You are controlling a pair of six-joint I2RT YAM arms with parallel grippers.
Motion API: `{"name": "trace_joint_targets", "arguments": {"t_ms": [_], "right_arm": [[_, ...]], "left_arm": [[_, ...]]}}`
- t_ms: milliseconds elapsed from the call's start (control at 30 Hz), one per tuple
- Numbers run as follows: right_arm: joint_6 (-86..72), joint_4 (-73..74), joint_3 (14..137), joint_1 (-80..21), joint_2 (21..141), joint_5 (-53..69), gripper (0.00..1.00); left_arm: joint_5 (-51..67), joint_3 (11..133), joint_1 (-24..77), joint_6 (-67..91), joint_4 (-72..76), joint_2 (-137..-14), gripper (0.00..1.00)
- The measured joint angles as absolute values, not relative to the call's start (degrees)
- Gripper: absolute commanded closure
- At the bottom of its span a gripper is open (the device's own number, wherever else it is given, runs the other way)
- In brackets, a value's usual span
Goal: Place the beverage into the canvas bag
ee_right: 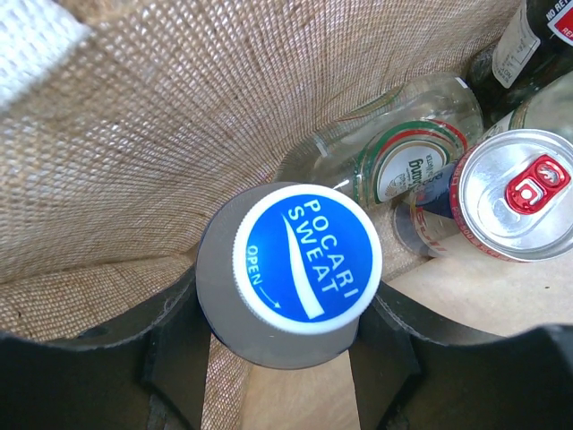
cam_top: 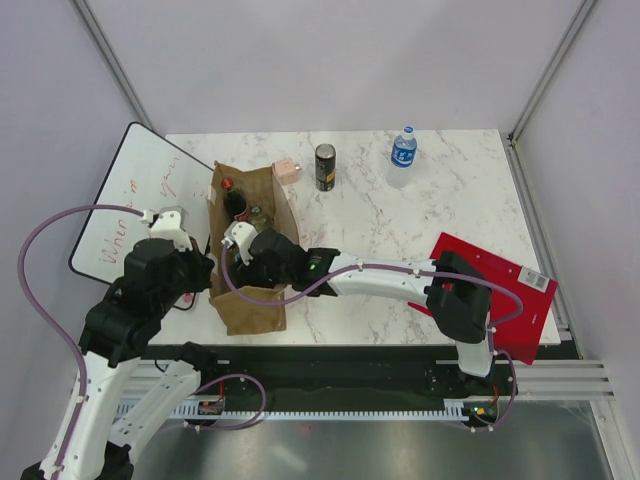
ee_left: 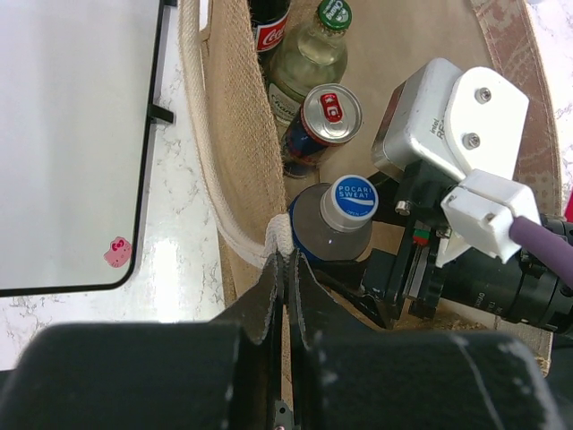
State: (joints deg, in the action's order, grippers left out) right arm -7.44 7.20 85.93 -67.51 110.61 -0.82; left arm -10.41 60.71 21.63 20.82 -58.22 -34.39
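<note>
Left gripper (ee_left: 285, 269) is clenched tight on the left rim of the canvas bag (cam_top: 250, 312), pinching the cloth right where the white strap (ee_left: 240, 235) meets it. The bag stands upright by the table's (cam_top: 450, 210) near edge, toward the left corner, mouth wide open. Right gripper (ee_right: 279, 327) is down inside the bag, its two dark fingers (ee_right: 170, 336) grasping the blue-capped bottle (ee_right: 304, 255) on either side just under the cap. The bottle sits upright, close against the bag's woven wall. Beside it in the bag: a can with a red tab (ee_left: 329, 112), a green-capped bottle (ee_left: 315, 49) and a cola bottle (ee_left: 269, 31). Out on the table, a dark can (cam_top: 325, 167) and a water bottle (cam_top: 403, 155) stand near the far edge.
</note>
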Motion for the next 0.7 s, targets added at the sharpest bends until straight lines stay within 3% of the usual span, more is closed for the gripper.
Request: {"name": "trace_joint_targets", "arguments": {"t_ms": [267, 500, 700], "right_arm": [[-7.5, 9.6, 87.0, -67.7, 110.5, -2.5, 0.27], [-7.8, 16.0, 94.8, -67.7, 109.0, -8.4, 0.17], [-9.5, 21.1, 99.4, -67.2, 102.6, -12.3, 0.16]], "left_arm": [[-10.3, 61.3, 21.6, 21.4, -58.3, -33.4, 0.58], [-10.3, 62.5, 21.6, 21.6, -58.3, -33.2, 0.47], [-10.3, 62.5, 21.6, 21.6, -58.2, -32.9, 0.43]]}}
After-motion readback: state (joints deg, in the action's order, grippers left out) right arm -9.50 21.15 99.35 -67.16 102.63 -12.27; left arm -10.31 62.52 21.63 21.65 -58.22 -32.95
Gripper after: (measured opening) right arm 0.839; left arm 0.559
